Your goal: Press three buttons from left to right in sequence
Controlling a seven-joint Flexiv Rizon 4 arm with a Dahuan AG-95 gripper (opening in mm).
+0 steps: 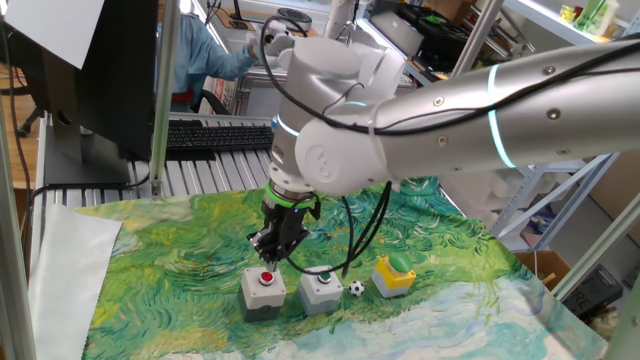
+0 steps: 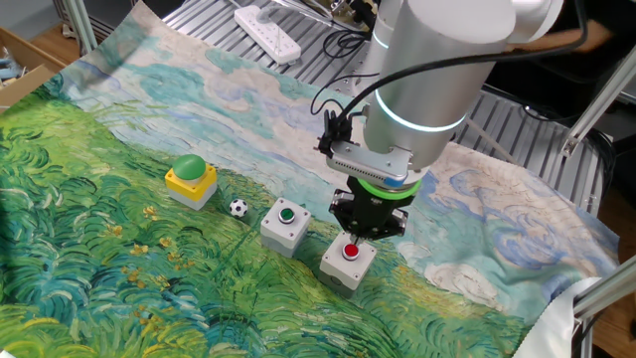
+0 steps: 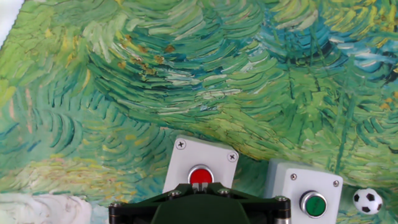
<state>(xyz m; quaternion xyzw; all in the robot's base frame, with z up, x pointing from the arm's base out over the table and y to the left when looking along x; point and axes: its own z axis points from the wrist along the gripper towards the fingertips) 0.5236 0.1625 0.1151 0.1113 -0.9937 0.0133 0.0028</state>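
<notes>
In one fixed view the claw point(image 1: 272, 246) hangs right over the grey box with the red button point(image 1: 263, 291), which I'll use as the landmark: the grey box with the green button point(image 1: 320, 290) sits just beside it toward the right edge of the frame, then the little soccer ball point(image 1: 356, 288), then the yellow box with the green button point(image 1: 393, 276) farthest along, all on the painted cloth over the desk point(image 1: 150, 260). The other fixed view mirrors the row — here the claw point(image 2: 366, 225) is directly above the red-button box point(image 2: 349, 262), looking very close to the cap, though I can't say it's touching. In the hand view the red button point(image 3: 200, 176) sits just past the claw's black body point(image 3: 199, 208), with the green one point(image 3: 313, 203) off to the side and the ball point(image 3: 367, 200) beyond. The fingers are pressed together — both fixed views show the tips. Risk from here, I'd guess: coming down slightly off-centre and catching the box lid instead of the cap, which could skid the box on the cloth into its neighbour.
</notes>
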